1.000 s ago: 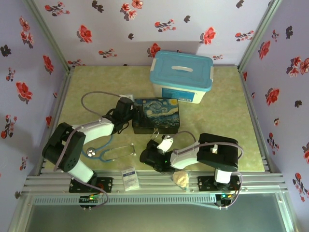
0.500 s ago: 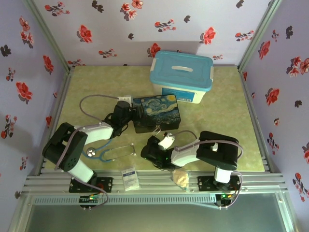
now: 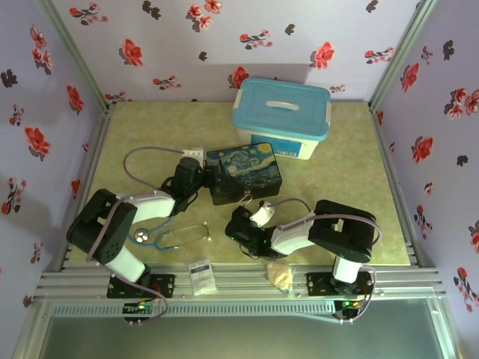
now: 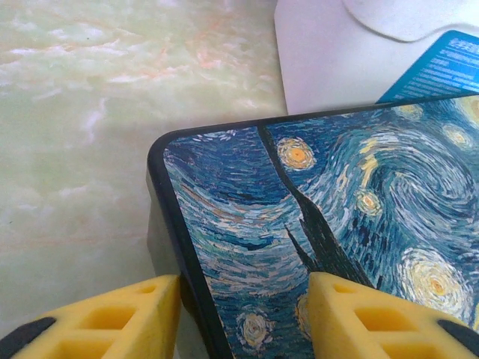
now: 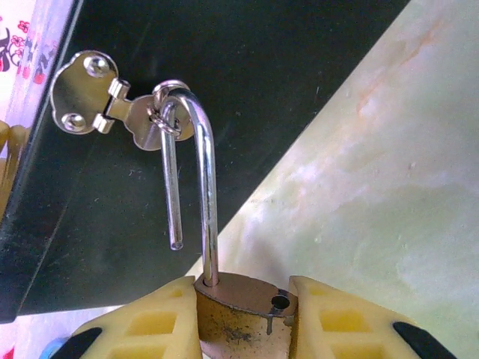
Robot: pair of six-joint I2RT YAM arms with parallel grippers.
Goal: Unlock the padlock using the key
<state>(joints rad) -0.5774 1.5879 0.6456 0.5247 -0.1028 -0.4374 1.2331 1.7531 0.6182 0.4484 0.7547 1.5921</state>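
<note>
At the tin's (image 4: 359, 187) front wall, my right pincer (image 5: 243, 295) is clamped on the padlock (image 5: 228, 321), with the brass body squeezed between both yellow pads. From that grip the shackle (image 5: 203, 172) runs straight away from the pincer toward the clasp (image 5: 93, 97), and its bend is threaded through the clasp's small ring. The short leg hangs free of the body, so I judge the lock sprung. The next move turns on that axis: the free leg has to slide out through the ring, so the body must swing round the ring rather than pull straight back. My right arm is the nearer one. My left pincer (image 4: 243, 299) straddles the tin's corner, one pad outside the wall and one over the lid; I can't tell whether it bites.
</note>
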